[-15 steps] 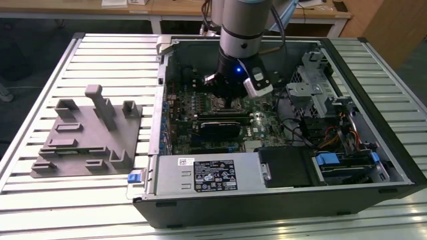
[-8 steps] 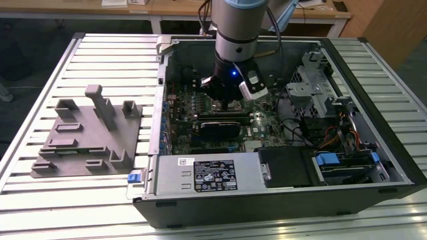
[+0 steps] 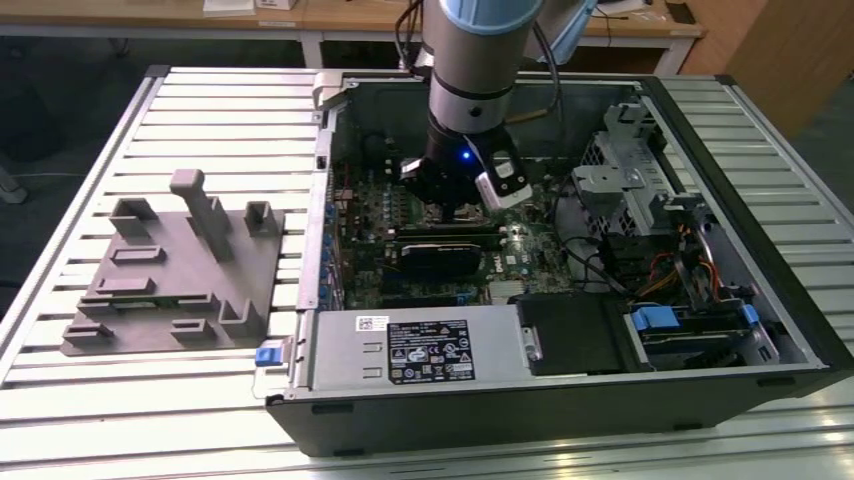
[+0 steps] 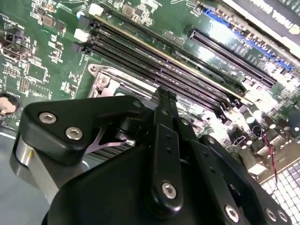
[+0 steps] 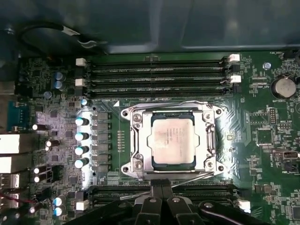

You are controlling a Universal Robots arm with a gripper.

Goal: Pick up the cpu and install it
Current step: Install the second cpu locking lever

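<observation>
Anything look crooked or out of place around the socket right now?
A thin metal lever of the socket sticks out aslant over the near memory slots. In the first wrist view the cpu lies flat and square inside the socket frame, edges parallel to it. The gripper sits just beside the socket.

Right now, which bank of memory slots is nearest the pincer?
The bank right at the pincer's tips in the first wrist view; the other bank lies beyond the cpu.
</observation>
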